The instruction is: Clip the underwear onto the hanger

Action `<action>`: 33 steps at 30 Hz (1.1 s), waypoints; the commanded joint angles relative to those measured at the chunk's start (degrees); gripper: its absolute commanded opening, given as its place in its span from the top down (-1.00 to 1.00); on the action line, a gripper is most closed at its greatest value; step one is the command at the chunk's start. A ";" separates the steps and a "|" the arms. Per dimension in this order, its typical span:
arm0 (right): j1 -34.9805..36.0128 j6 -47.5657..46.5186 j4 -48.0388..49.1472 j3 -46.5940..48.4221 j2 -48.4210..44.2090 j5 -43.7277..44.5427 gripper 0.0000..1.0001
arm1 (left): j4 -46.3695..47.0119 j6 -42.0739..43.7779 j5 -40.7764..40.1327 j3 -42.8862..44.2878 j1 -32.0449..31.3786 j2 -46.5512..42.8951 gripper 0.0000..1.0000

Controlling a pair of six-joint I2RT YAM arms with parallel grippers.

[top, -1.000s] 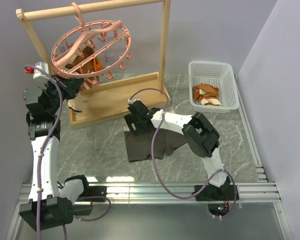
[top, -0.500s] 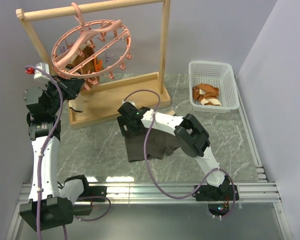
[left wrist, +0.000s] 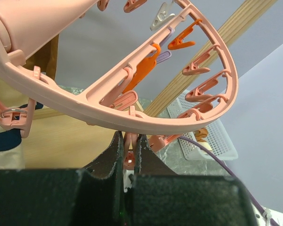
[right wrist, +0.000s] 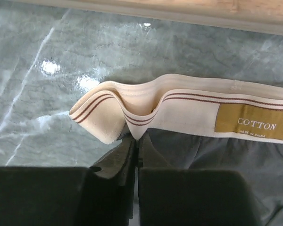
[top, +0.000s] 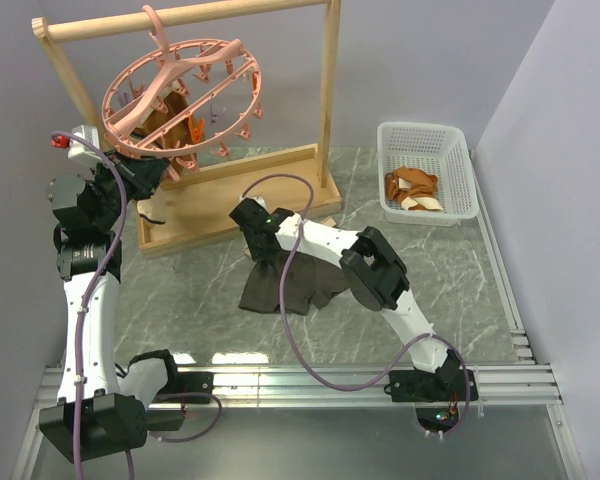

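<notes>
The salmon-pink round hanger (top: pixel 180 85) hangs by its hook from the wooden rack, tilted. My left gripper (top: pixel 160 165) reaches up under its ring (left wrist: pixel 132 117). The black fingers (left wrist: pixel 115 150) are shut on one small pink clip (left wrist: pixel 129 160). The dark brown-grey underwear (top: pixel 290 285) lies bunched on the marble table. My right gripper (top: pixel 261 248) is at its upper left corner. In the right wrist view that gripper (right wrist: pixel 137 141) is shut on a pinched fold of the pale beige waistband (right wrist: pixel 193 113), which carries a tan COTTON label.
The wooden rack (top: pixel 327 100) stands on a shallow wooden base tray (top: pixel 230 195) at the back left. A brown garment (top: pixel 170 120) hangs from the hanger's clips. A white basket (top: pixel 427 160) at the back right holds orange-and-cream garments (top: pixel 410 188).
My right gripper moved left along the underwear's top edge and shut on the waistband. The cloth bunched and shifted left with it. The left arm has not moved.
</notes>
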 commanded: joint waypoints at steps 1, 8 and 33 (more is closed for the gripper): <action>-0.53 -0.67 0.46 -4.86 3.13 -4.99 1.00 | -5.70 2.15 2.42 0.11 -0.03 -0.55 0.99; -0.53 -5.59 27.43 -24.81 -18.13 -5.78 1.00 | -6.41 2.33 4.18 0.11 -0.03 -0.55 0.99; 4.30 -13.76 55.24 -22.20 -26.33 -3.15 1.00 | -6.67 3.12 10.94 -1.74 -0.03 1.74 0.99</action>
